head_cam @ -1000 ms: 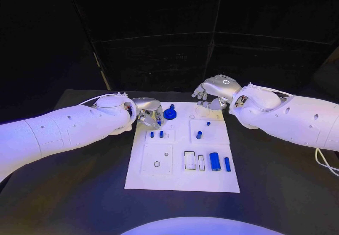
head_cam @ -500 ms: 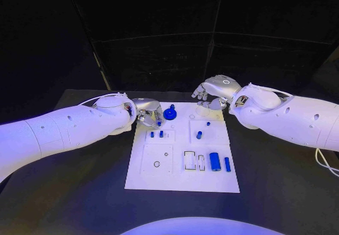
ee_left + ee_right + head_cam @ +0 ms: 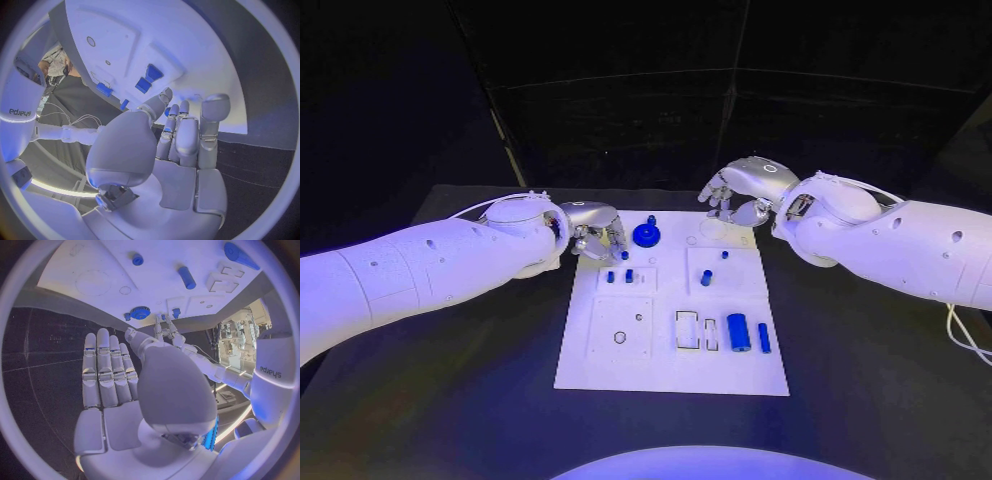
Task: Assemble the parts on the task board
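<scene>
right hand: held above the task board's far edge, fingers straight, together, holding nothing. left hand: shifted little, fingers loosely extended, empty; no part grasped yet.

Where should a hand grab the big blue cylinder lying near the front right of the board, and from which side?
Pinch the big blue cylinder across its round sides at mid-length, coming straight down. It lies flat on the task board, long axis front-to-back, with a slim blue pin close beside it, so low sideways approaches look crowded.
</scene>
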Motion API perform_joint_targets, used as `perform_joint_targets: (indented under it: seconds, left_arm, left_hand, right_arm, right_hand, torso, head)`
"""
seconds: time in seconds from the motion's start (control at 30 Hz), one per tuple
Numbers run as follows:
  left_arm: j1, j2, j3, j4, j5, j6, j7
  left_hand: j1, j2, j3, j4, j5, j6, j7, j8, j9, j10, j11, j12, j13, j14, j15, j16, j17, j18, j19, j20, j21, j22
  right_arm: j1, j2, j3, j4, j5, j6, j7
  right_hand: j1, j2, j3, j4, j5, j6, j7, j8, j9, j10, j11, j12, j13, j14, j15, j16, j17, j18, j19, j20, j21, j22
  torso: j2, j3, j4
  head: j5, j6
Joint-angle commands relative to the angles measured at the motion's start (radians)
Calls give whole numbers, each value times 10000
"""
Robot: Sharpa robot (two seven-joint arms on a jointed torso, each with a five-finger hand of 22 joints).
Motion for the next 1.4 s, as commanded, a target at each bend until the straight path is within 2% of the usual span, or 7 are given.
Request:
perform_joint_targets:
  seconds: [0.03, 0.23, 0.47, 0.6, 0.73, 0.93, 1.4]
  left_arm:
    - [29, -208, 8, 101, 440, -244, 4]
    - [92, -753, 11, 309, 2599, -1140, 491]
    - [108, -1510, 2, 955, 7186, -1775, 1697]
    - [68, -1813, -4, 1492, 9198, -1544, 2295]
    - [21, -1998, -8, 1936, 10128, -1383, 2671]
    - [-33, -2142, -12, 2365, 10788, -1278, 2971]
    - [-95, -2241, -15, 2727, 12766, -1125, 3221]
  left_hand:
    - [8, -78, -53, 29, -32, 1, -3, -7, 4, -72, 7, -36, 15, -16, 81, -54, -16, -69, -64, 21, -61, -9]
    - [24, 146, 12, 131, -29, 269, 76, 123, 50, 234, 4, 122, 80, -77, 85, -133, -147, -30, -129, 44, -228, -148]
    - [111, 202, 136, 147, -28, 307, 152, 112, 24, 184, 68, 107, 45, -589, 143, -909, -1279, 182, -622, 107, -1455, -1239]
    - [152, 222, 204, 160, -28, 263, 187, 81, 10, 126, 106, 119, 46, -1147, 186, -1648, -2299, 377, -1163, 163, -2637, -2260]
    - [166, 206, 209, 167, -28, 244, 197, 74, 10, 108, 119, 158, 53, -1643, 206, -2323, -3218, 403, -1396, 193, -2898, -2418]
    - [152, 196, 196, 179, -29, 242, 201, 74, 10, 104, 123, 172, 55, -1722, 212, -2420, -3353, 406, -1435, 202, -2946, -2445]
    - [15, 166, 87, 280, -29, 189, 224, 58, 6, 60, 146, 213, 59, -1956, 242, -2704, -3766, 407, -1542, 237, -3097, -2534]
  right_arm:
    - [23, -209, 5, 161, 1962, 670, -60]
    - [26, -825, 3, 691, 2969, 1083, -317]
    - [19, -1467, -4, 1491, 1924, 1334, -951]
    - [-79, -1614, -8, 1759, 891, 1208, -1333]
    - [-233, -1630, -9, 1855, 51, 942, -1538]
    - [-438, -1515, -10, 1868, -622, 880, -1727]
    - [-808, -1170, -7, 1603, -724, 1236, -1730]
  right_hand:
    - [-127, -23, -141, 111, -352, 42, -3, -17, 4, 67, -44, 58, 3, 373, -89, 251, 122, 63, 290, -47, 177, 80]
    - [34, 183, -537, -38, -157, 302, -168, 54, 26, 412, -221, 97, 23, 1914, -432, 1522, 788, 68, 1568, -675, 1241, 616]
    - [152, 385, -688, -276, 1235, 811, -380, 153, 57, 778, -438, -94, 56, 2594, -733, 3975, 2602, 20, 2118, -1191, 2864, 1589]
    - [-18, 295, -739, -212, 996, 802, -395, 72, 35, 625, -463, -326, 42, 2672, -725, 5859, 4324, -4, 1928, -1168, 3414, 1971]
    - [-156, 155, -815, -100, 628, 662, -406, -19, 12, 349, -423, -462, 23, 2650, -682, 6418, 4829, 5, 1862, -1129, 3588, 2096]
    - [45, 62, -650, -193, 1247, 598, -340, -37, 21, 114, -361, -469, 33, 2568, -640, 7257, 5590, 21, 1716, -1111, 4025, 2405]
    - [-46, -58, -699, -141, 940, -67, -163, -35, 12, -866, -110, -595, 9, 2593, -460, 8633, 6825, 27, 1554, -936, 4595, 2803]
  torso:
    - [0, -9, 10]
    - [-5, -17, -7]
    - [9, 1, -32]
    - [-4, -20, -11]
    - [-10, -12, -8]
    - [12, -3, 3]
    - [20, -8, 1]
  head:
    - [-35, 32]
    - [-269, 133]
    - [-456, 220]
    - [-606, 246]
    - [-647, 254]
    - [-688, 328]
    - [-614, 280]
